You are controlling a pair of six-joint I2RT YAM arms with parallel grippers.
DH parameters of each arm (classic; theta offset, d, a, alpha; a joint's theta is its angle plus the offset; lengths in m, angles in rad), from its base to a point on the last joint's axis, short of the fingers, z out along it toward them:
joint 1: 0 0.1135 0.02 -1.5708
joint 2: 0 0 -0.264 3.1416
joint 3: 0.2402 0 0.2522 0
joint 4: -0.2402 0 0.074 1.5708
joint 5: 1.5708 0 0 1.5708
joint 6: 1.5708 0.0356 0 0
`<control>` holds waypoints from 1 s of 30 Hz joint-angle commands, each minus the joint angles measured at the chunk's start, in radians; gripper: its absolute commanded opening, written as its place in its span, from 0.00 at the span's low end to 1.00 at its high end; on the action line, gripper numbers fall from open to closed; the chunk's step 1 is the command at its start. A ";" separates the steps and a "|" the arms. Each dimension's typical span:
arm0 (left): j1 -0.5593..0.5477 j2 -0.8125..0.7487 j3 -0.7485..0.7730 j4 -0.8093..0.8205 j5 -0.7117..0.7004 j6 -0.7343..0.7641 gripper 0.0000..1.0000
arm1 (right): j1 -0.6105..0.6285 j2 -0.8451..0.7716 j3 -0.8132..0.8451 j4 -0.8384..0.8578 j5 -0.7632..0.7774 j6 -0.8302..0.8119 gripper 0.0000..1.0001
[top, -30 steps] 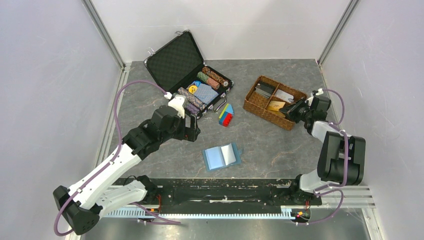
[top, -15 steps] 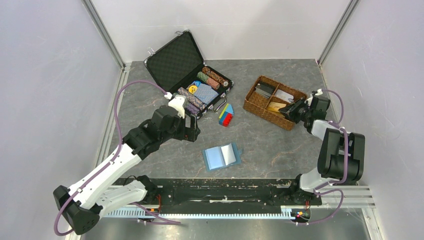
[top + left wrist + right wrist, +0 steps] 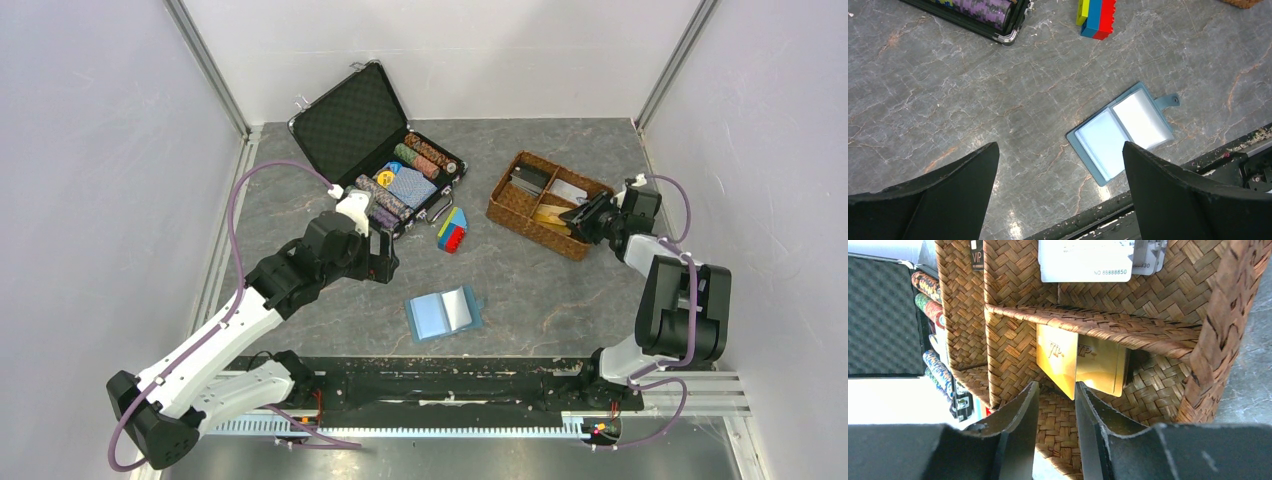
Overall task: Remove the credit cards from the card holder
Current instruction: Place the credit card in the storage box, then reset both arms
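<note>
Card holder (image 3: 444, 314) is lying open and flat on the grey marbled counter (image 3: 560, 290) near the arm bases, its long axis running slightly diagonally and its strap tab pointing right. Its light-blue leaves are showing glossy pockets. Gold credit cards (image 3: 1100, 367) are leaning on edge inside one compartment of the brown woven wicker tray (image 3: 1218, 330), well apart from it. The right end effector (image 3: 1057, 385) is hovering just beside them, released, its fingers slightly parted. The left end effector (image 3: 1060, 170) is hanging wide open above the counter. Plain pale walls are enclosing everything.
</note>
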 commanded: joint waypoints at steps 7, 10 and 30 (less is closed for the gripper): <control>0.003 0.004 0.009 0.011 -0.025 0.072 1.00 | 0.001 -0.040 0.098 -0.139 0.063 -0.080 0.39; 0.006 0.002 0.010 0.007 -0.033 0.072 1.00 | 0.000 -0.068 0.123 -0.205 0.087 -0.106 0.39; 0.008 -0.029 0.027 0.012 -0.013 0.007 1.00 | 0.216 -0.457 0.094 -0.361 0.218 -0.433 0.57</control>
